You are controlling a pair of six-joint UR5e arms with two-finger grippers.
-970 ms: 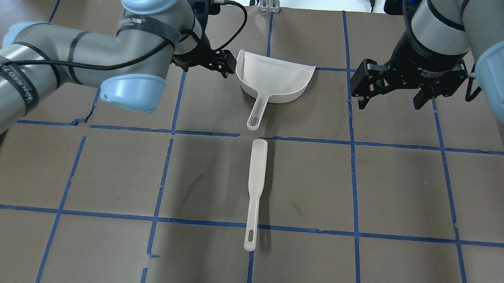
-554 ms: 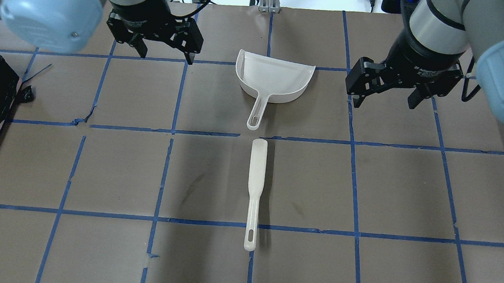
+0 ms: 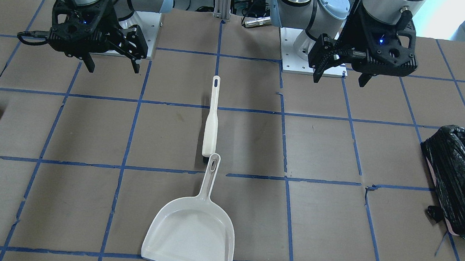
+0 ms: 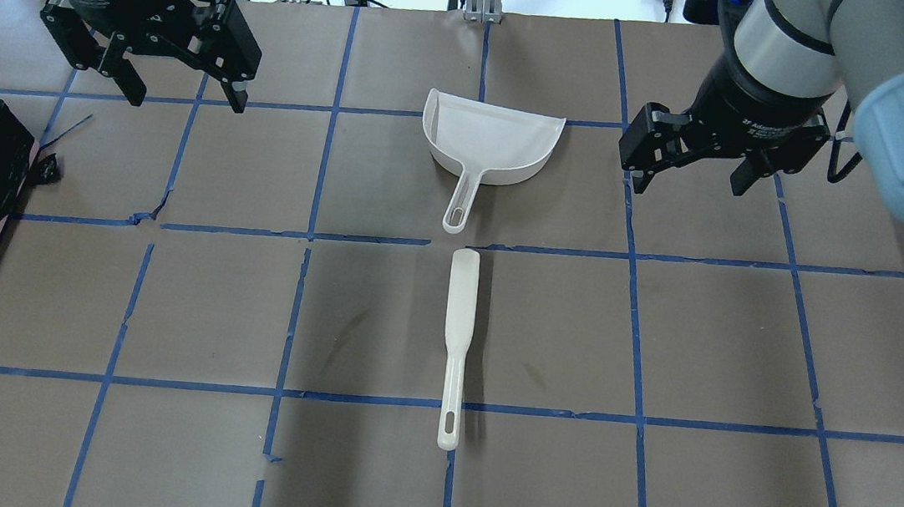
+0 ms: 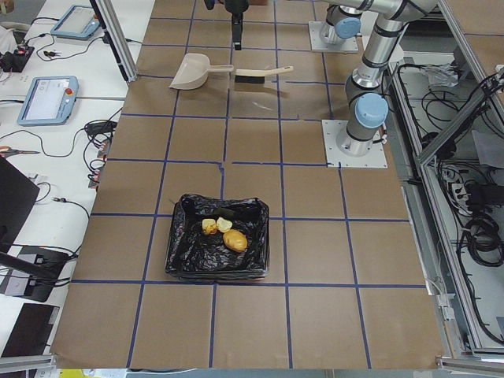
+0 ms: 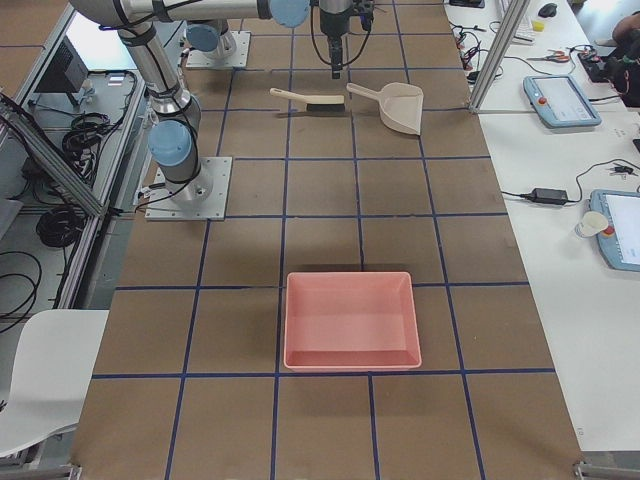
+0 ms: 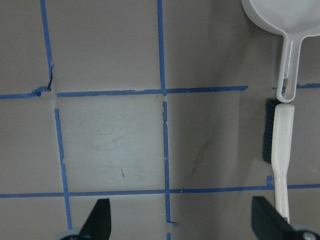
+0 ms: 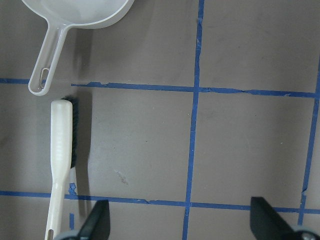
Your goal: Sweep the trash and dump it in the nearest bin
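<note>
Right, both arms are up over the far half of the table (image 4: pixel 711 348), and neither has anything in its grasp. The left gripper (image 4: pixel 187 95) hangs with its fingers spread wide and empty above the blue tape grid, out to the left of the dustpan (image 4: pixel 490 144). The right gripper (image 4: pixel 688 182) is just as wide apart and just as empty on the dustpan's other side. Between them the white dustpan lies flat, its handle pointing back toward the robot. The white brush (image 4: pixel 459 321) lies in line with it, its head just beside the handle's tip and its dark bristles peeking out along one side in the wrist views. And the trash (image 5: pixel 235 240)? It sits inside the bin (image 5: pixel 189 252), the black-bagged container at the table's end on the robot's left: the brown lump there and two pale chunks (image 5: pixel 209 227) beside it on the crinkled plastic. At the opposite end, a pink tray (image 6: pixel 350 276) rests on the table.
</note>
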